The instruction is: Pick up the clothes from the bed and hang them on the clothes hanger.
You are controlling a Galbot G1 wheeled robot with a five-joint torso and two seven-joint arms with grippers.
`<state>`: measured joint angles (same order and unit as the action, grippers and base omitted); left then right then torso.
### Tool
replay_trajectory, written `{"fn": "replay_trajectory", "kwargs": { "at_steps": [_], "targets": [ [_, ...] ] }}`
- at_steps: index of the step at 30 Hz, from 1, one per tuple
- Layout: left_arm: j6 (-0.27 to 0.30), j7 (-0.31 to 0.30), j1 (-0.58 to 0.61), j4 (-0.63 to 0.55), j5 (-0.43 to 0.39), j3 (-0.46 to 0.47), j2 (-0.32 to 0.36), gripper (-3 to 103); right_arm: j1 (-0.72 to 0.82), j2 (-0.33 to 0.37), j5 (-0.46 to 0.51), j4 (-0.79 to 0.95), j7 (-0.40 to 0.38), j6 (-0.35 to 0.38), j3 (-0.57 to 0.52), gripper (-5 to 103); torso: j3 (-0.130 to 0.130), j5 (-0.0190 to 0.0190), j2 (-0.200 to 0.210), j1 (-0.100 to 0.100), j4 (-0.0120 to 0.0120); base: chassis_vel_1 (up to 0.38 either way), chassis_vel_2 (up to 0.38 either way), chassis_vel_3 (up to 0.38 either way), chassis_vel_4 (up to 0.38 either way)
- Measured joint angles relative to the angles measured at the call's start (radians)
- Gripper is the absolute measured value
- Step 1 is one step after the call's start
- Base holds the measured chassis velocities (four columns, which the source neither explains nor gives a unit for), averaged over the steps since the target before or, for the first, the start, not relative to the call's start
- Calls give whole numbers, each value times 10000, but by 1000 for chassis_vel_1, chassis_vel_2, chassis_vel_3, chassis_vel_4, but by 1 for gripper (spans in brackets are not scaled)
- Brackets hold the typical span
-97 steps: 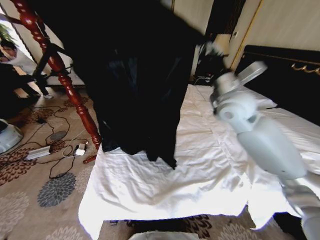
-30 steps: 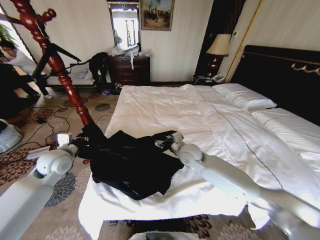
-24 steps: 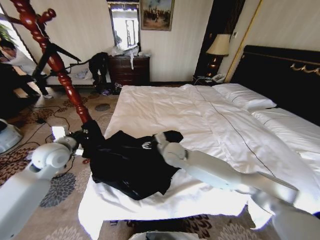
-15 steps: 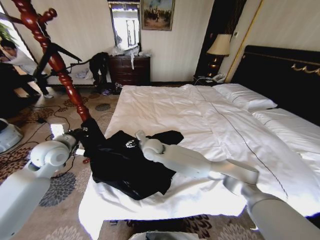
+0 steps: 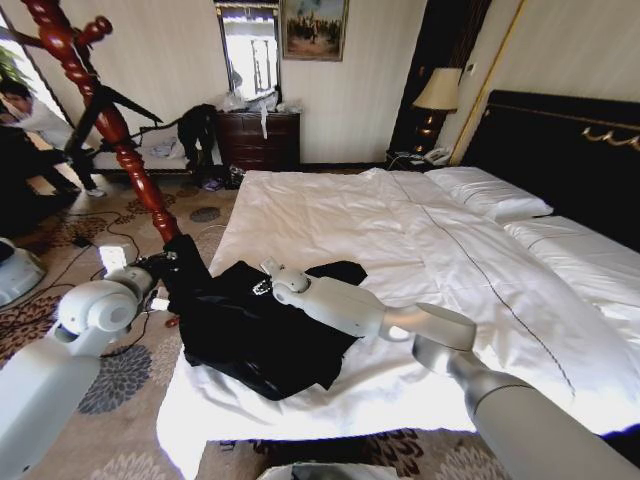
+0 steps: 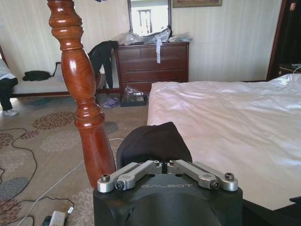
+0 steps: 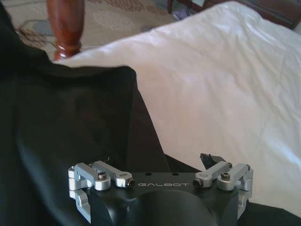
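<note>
Lying crumpled on the near left corner of the bed (image 5: pixel 420 240), the clothes (image 5: pixel 255 330) spill toward the clothes hanger (image 5: pixel 110 130) beside that edge. The left gripper (image 6: pixel 167 165) is clenched on a bunched fold of the clothes next to the pole. The right gripper (image 5: pixel 262 277) rests over the clothes, fingers released.
</note>
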<state>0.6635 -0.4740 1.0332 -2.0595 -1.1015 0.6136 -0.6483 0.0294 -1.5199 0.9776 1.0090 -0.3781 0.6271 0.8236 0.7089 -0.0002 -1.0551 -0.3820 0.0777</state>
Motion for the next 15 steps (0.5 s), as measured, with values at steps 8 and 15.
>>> {"fn": "replay_trajectory", "kwargs": {
  "at_steps": [8,15],
  "targets": [
    [11,-1,-12,-11,-89,-8,19,0,126,-251,-933,-959,1369,-300,-134,99,0,0,0,1,3,0,0,0,0],
    [16,-30,-17,31,-99,-12,35,0,136,-158,-1710,-1066,2326,-343,-155,73,0,2,0,2,2,0,0,0,0]
  ]
}}
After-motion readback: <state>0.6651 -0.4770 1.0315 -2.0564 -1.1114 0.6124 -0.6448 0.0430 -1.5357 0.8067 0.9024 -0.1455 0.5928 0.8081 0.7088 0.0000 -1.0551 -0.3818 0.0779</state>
